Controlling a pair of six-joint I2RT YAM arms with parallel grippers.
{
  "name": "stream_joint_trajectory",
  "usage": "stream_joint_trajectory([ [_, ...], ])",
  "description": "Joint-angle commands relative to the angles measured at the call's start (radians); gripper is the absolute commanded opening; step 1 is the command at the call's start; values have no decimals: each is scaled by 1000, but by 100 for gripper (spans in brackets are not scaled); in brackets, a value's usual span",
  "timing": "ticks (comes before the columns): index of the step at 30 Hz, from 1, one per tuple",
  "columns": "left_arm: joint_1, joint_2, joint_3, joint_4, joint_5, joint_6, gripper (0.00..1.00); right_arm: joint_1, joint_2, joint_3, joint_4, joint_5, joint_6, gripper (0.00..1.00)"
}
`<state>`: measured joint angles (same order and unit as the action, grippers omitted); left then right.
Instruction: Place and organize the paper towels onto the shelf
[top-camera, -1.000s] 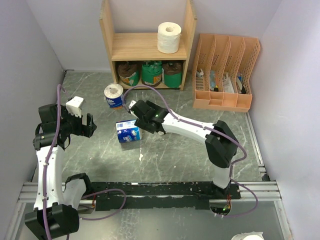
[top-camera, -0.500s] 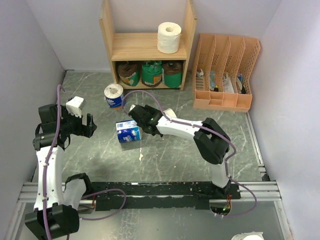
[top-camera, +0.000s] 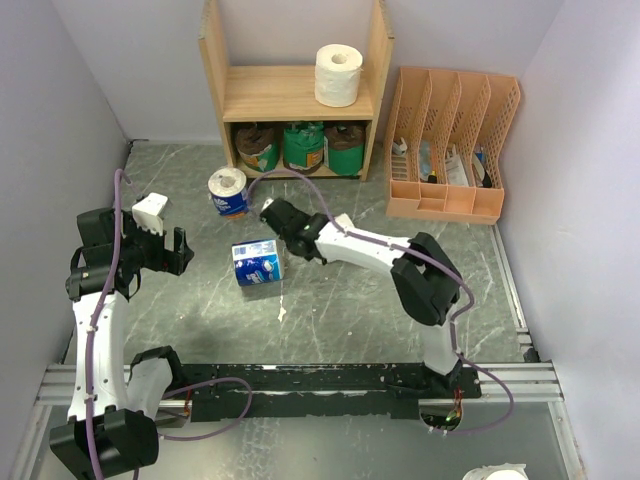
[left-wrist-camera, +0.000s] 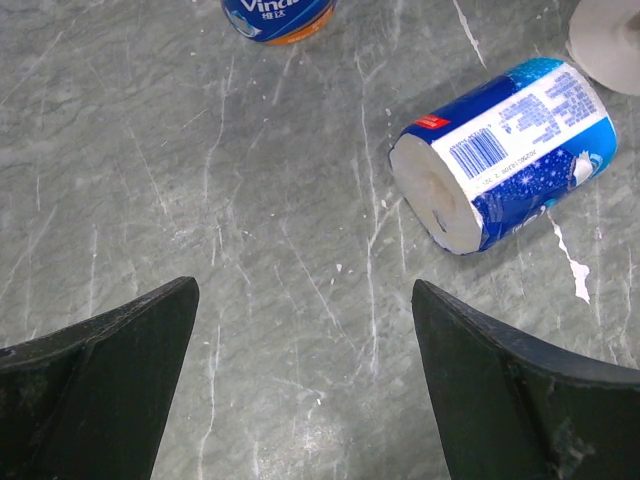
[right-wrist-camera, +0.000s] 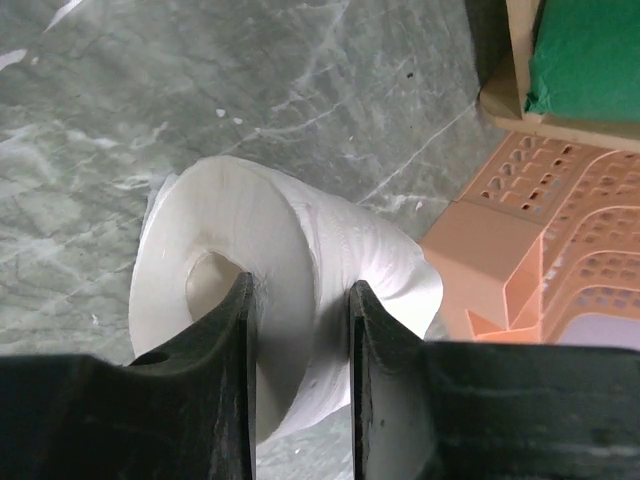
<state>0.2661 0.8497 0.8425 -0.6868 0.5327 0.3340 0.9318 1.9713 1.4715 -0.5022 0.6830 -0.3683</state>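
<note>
**Step in hand:** grasp of a plain white paper towel roll (right-wrist-camera: 330, 250). The right hand (right-wrist-camera: 300, 300) is closed down on the roll's wall, one finger in the core hole and the other pressed against the outer paper. The roll appears to lie on its side on the grey marbled worktop (top-camera: 350, 310), in front of the light wooden two-tier shelf (top-camera: 215, 60) and to the left of the peach slotted plastic file organizer (top-camera: 450, 200). Lift-off cannot be told.

**Left hand** (left-wrist-camera: 305, 300): spread wide and holding nothing, held over the left part of the worktop.

**Next move (judged):** the roll is to be raised clear of the worktop and carried a short way, to the worktop just in front of the shelf. The upper tier has room to the left of the roll already there. Because the pinch is through the core, the wrist would have to be turned so the roll is set down on end.

**Count:**
- Upper tier: one white roll (top-camera: 338, 75), upright.
- Lower tier: three green-wrapped rolls (top-camera: 303, 147).
- Loose on the worktop: two blue-and-white wrapped rolls, one upright (top-camera: 228, 192) and one lying on its side (top-camera: 257, 263).
- In the right hand: one.
- Near edge of the top view, beyond the rail: one further white roll (top-camera: 495, 472), partly cut off.
</note>
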Motion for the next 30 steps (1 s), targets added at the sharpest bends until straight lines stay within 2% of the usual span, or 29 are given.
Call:
stream_joint_trajectory([
  [1, 11, -7, 0, -10, 41, 18, 99, -118, -119, 133, -82, -199, 115, 0],
  [5, 10, -3, 0, -10, 40, 19, 99, -314, -208, 207, -139, -458, 274, 0],
  [9, 11, 5, 0, -11, 42, 19, 99, -431, -310, 126, -94, -618, 370, 0],
  [14, 11, 20, 2, -13, 43, 19, 99, -465, -371, 60, -56, -708, 482, 0],
  [19, 10, 22, 2, -10, 36, 16, 99, -485, -518, -92, 168, -902, 571, 0],
  [23, 10, 22, 2, -10, 34, 16, 99, -502, -471, -12, 119, -994, 671, 0],
  [30, 10, 12, 0, -8, 32, 14, 99, -512, -477, 14, 149, -979, 837, 0],
])
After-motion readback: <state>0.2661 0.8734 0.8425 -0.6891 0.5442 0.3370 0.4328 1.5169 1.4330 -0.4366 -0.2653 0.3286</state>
